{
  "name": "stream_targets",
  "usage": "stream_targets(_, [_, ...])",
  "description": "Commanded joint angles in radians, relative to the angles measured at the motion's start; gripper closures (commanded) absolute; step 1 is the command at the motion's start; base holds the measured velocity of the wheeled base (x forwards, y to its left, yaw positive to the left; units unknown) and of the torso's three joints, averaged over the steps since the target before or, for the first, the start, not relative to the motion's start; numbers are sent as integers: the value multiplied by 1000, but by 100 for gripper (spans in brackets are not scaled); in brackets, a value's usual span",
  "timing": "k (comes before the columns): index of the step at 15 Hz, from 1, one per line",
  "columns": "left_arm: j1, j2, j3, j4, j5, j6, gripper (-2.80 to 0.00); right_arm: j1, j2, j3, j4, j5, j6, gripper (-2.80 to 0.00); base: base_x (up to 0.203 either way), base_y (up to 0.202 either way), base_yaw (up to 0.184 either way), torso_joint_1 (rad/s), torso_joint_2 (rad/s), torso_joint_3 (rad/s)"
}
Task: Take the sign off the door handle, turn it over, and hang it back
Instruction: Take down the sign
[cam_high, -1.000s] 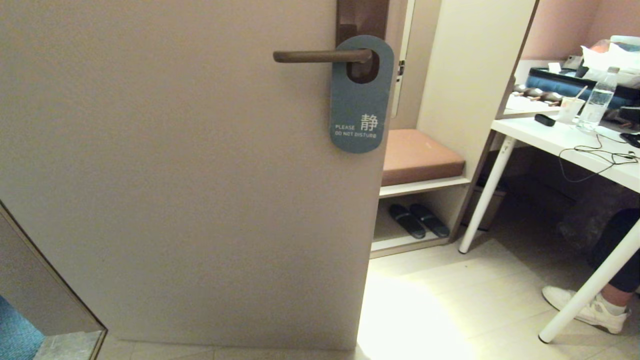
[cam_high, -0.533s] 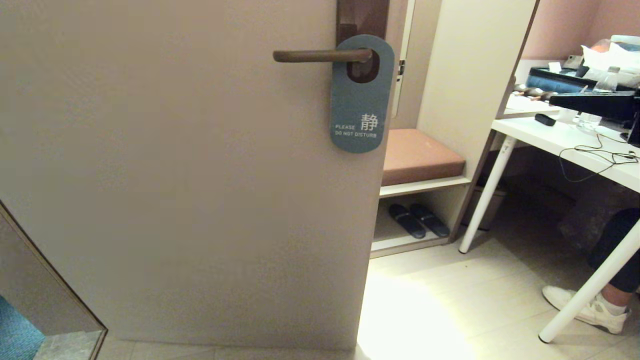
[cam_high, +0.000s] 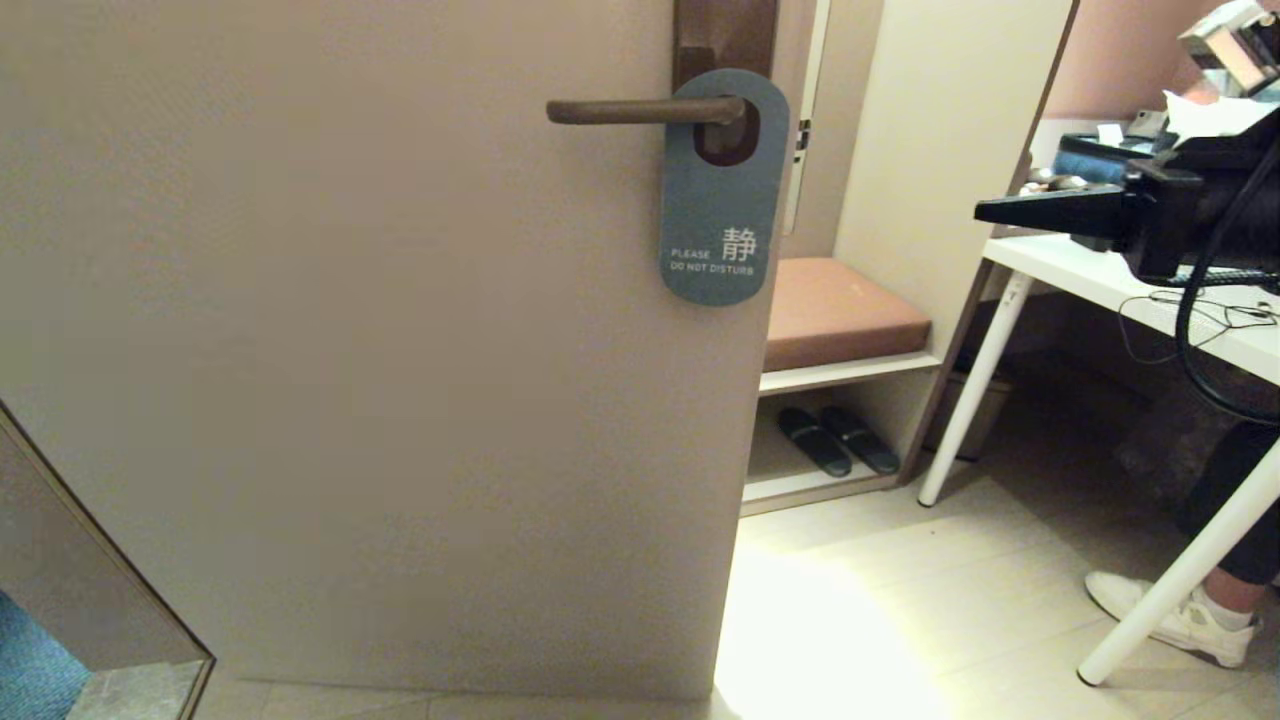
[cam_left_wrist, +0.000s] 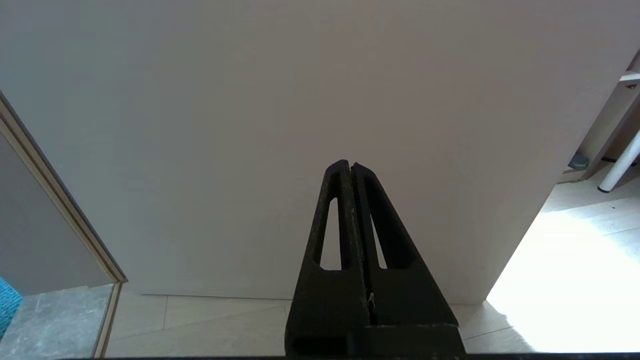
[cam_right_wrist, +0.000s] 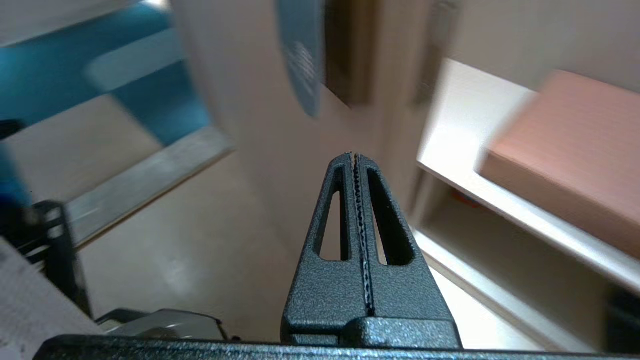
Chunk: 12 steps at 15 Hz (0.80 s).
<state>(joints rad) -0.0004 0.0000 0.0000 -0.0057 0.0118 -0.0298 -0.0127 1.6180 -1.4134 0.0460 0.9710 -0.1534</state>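
Right claw (cam_high: 985, 210) pressed fully closed, empty, well apart from sign (cam_high: 722, 200) on door handle (cam_high: 640, 111); left claw (cam_left_wrist: 350, 167) likewise.

Dim warm indoor light on the door (cam_high: 350, 350) in the head view. Blown-out glare patch on the floor (cam_high: 820, 640) past the door edge, also in left wrist view. Right wrist view motion-blurred: sign (cam_right_wrist: 300, 55) and cushion (cam_right_wrist: 565, 150) smeared, right gripper (cam_right_wrist: 356, 159) sharp. Left wrist view sharp.
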Motion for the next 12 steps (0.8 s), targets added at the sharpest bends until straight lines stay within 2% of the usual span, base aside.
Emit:
stream_targets(1, [0, 0, 0, 0, 0, -1, 0, 48, 123, -104, -1, 27, -4, 0, 0, 0, 0, 0, 0, 0])
stream_targets(4, [0, 0, 0, 0, 0, -1, 0, 100, 238, -249, -5, 74, -10, 0, 0, 0, 0, 0, 0, 0])
stream_targets(7, [0, 0, 0, 0, 0, -1, 0, 148, 317, -356, -9, 102, -81, 0, 0, 0, 0, 0, 0, 0])
stream_targets(9, [0, 0, 0, 0, 0, -1, 0, 172, 352, -403, -9, 104, -128, 0, 0, 0, 0, 0, 0, 0])
stream_targets(12, [0, 0, 0, 0, 0, -1, 0, 189, 389, -412, -9, 101, -149, 0, 0, 0, 0, 0, 0, 0])
